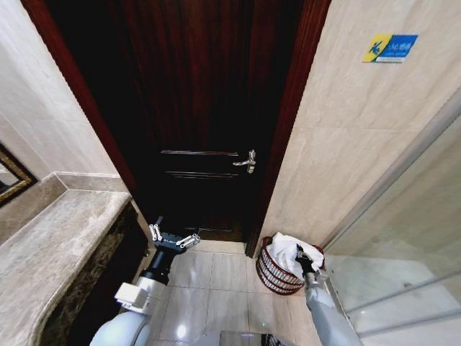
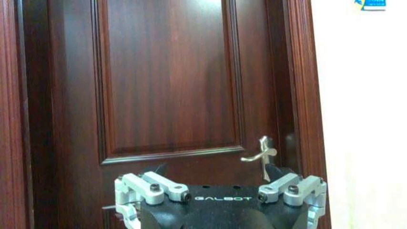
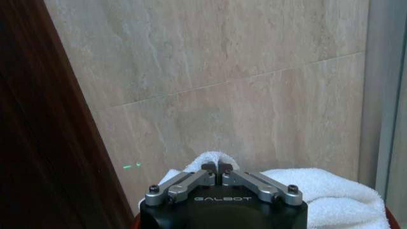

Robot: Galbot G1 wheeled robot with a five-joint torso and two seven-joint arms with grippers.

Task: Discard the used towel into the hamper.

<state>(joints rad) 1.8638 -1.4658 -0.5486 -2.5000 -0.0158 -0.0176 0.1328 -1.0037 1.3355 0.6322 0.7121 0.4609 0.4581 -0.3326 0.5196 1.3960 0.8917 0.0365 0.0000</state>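
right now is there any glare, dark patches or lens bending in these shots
Head view: straight wall edges lean with the wide angle but don't bend, the dark wooden door swallows detail, and the pale floor tiles carry soft reflections. Left wrist view: a bright sheen runs down the door panel. Right wrist view: even light, a small green light spot on the beige tile wall.

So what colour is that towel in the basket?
White; the towel shows best in the right wrist view.

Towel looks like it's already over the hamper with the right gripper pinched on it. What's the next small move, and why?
Probably open the right gripper: its fingers are shut on a fold of the towel, which already lies heaped in the hamper. The left gripper idles before the door.
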